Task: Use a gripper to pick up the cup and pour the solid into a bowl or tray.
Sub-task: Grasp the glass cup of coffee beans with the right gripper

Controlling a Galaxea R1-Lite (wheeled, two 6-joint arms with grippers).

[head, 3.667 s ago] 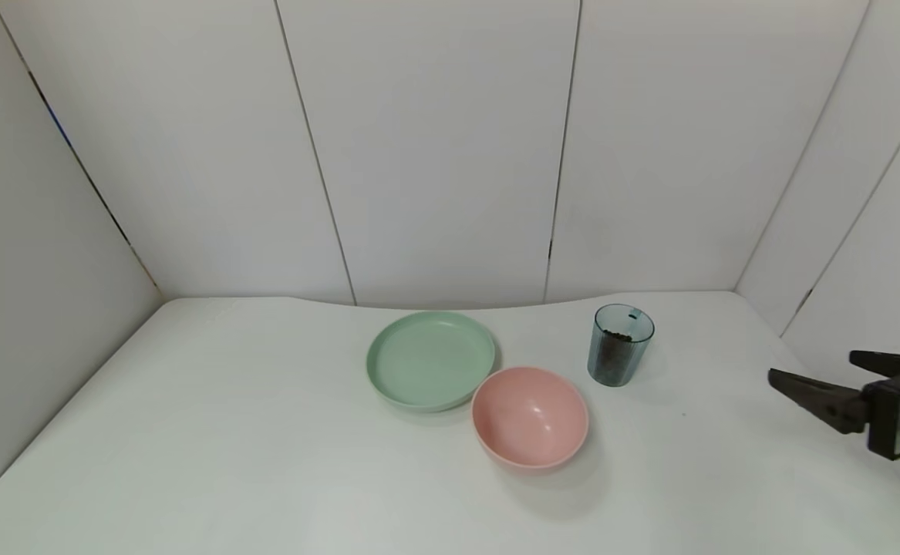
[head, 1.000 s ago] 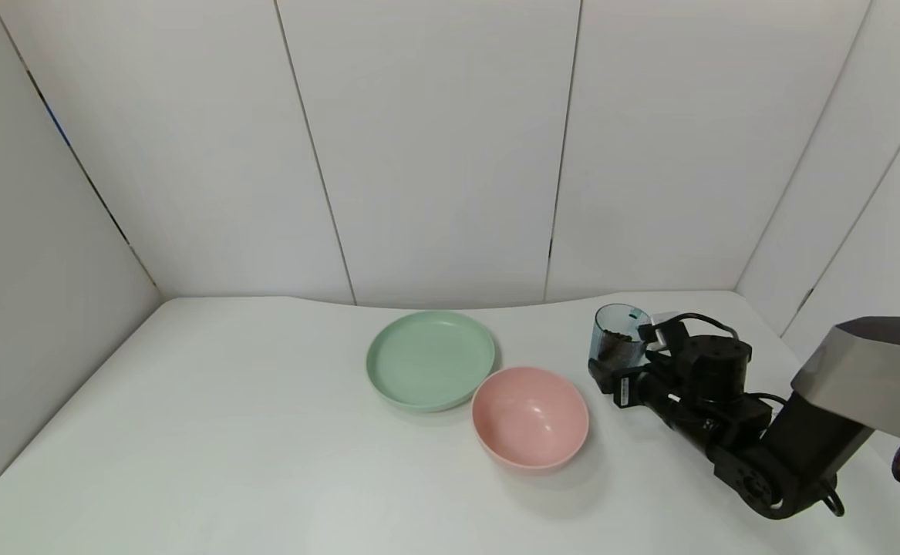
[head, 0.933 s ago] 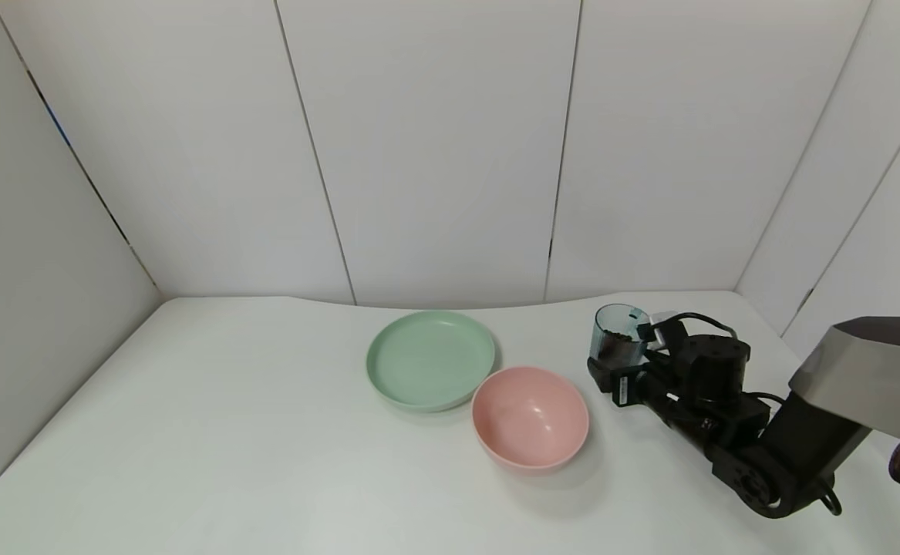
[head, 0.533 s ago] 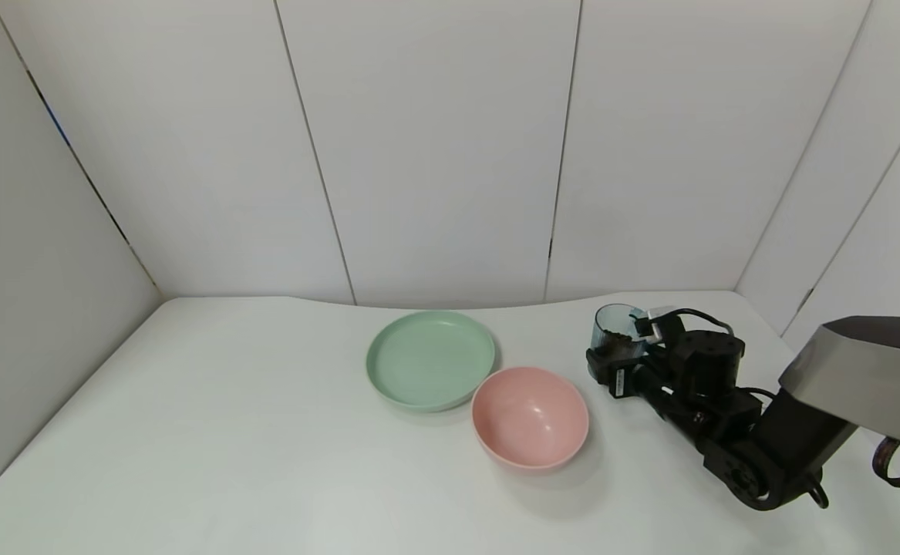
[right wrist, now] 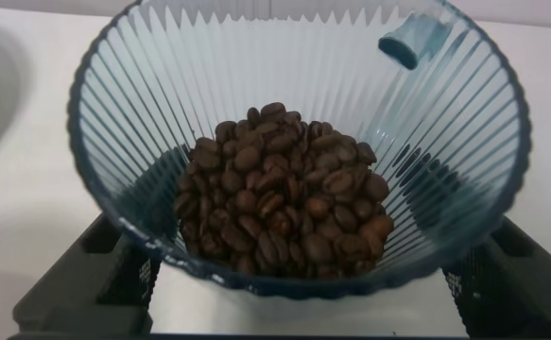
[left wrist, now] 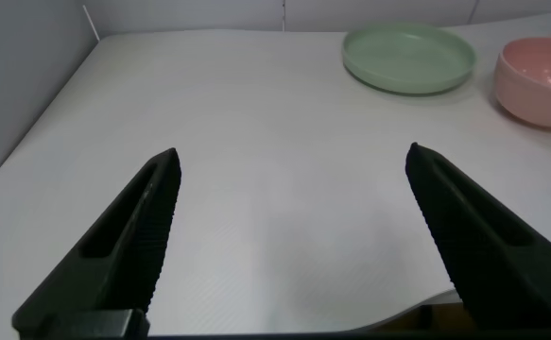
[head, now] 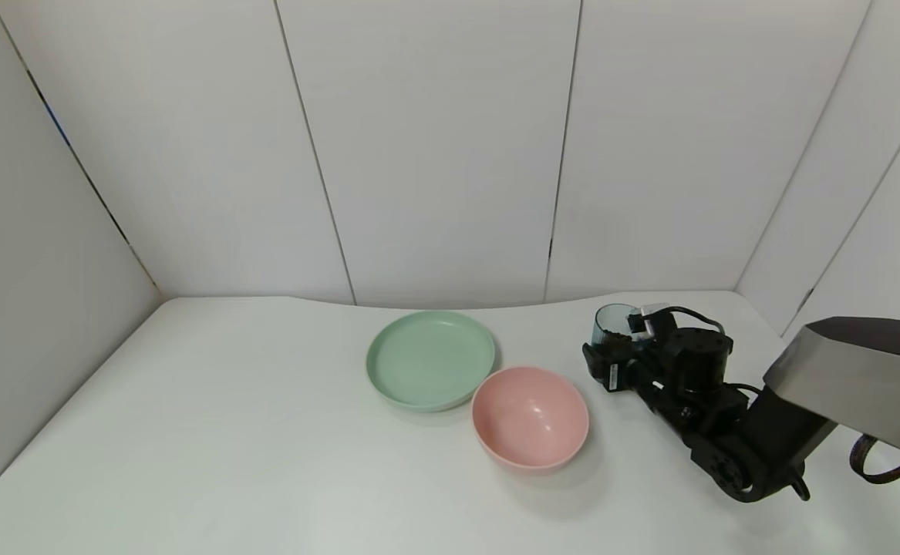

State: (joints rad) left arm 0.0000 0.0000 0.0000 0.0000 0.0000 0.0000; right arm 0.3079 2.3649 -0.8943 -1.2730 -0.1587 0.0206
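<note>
Nearest the robot, the left gripper (left wrist: 289, 236) is held low over the near part of the white table (head: 226, 432), its two black fingers (left wrist: 133, 236) spread wide apart with nothing between them. Farther out, near the middle of the table, a pale pink bowl (head: 530, 416) is seen, and just behind it to the left a flat pale green plate (head: 430, 358) lies, the two almost touching at their rims. Both are also seen at the far edge of the left wrist view, plate (left wrist: 407, 57) and bowl (left wrist: 540, 80).

To the right of the bowl, the right gripper (head: 611, 362) is stretched across the table from the right side and is open around the lower part of the ribbed blue-grey cup (head: 611, 327). In the right wrist view the cup (right wrist: 299, 142) is framed by a black finger on either side. The cup stands upright, well apart from the bowl, and a heap of dark brown beans (right wrist: 280, 203) is contained in it.
</note>
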